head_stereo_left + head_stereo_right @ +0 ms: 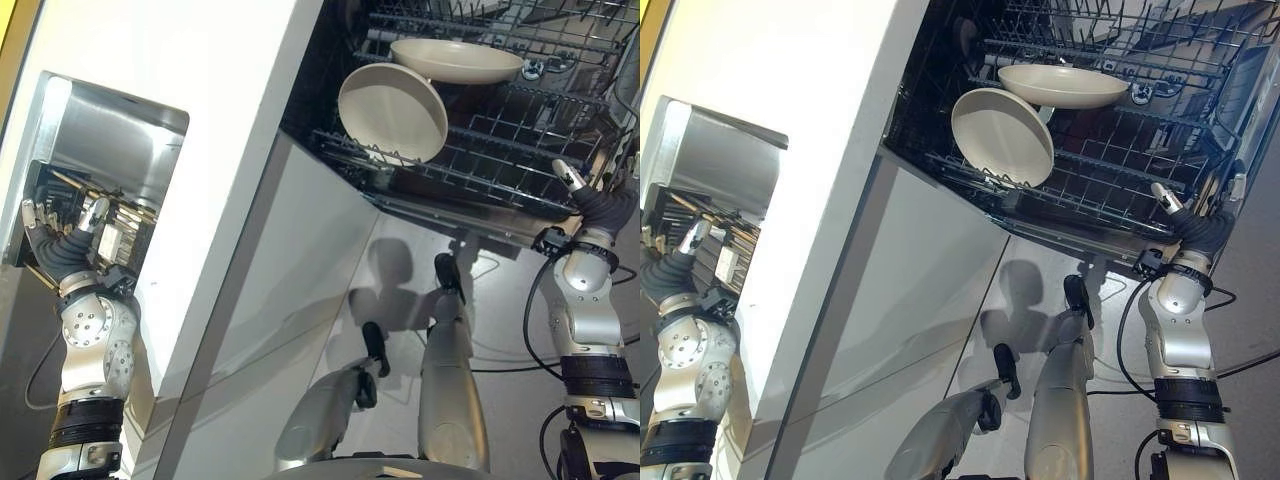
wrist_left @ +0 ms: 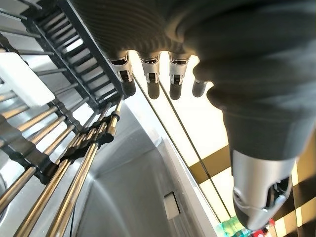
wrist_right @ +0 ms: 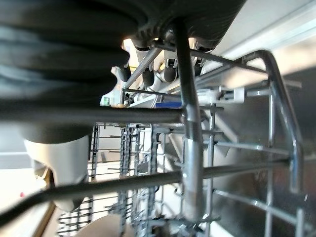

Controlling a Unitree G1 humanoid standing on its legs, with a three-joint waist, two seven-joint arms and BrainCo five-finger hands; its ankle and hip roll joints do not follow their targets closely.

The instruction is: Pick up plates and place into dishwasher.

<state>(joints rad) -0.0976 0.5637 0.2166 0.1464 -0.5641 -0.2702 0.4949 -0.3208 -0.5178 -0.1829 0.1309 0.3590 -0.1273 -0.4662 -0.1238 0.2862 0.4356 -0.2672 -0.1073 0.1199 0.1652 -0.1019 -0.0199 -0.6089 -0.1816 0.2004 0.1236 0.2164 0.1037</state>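
Two plates [image 1: 393, 112] sit in the dishwasher rack [image 1: 500, 150], tines propping one. The right hand [image 1: 590, 200] steadies the rack's edge, grip unclear; the left hand [image 1: 55, 240], fingers relaxed, reaches the sink's [image 1: 110, 150] drying rack [image 1: 110, 235].

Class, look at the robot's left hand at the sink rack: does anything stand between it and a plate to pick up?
No plate shows by the left hand. Both plates already sit in the dishwasher rack, beyond the white counter.

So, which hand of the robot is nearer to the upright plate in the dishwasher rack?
Right. The right hand is at the rack's edge, with empty rack between it and the upright plate. The left hand is far away, at the sink's drying rack.
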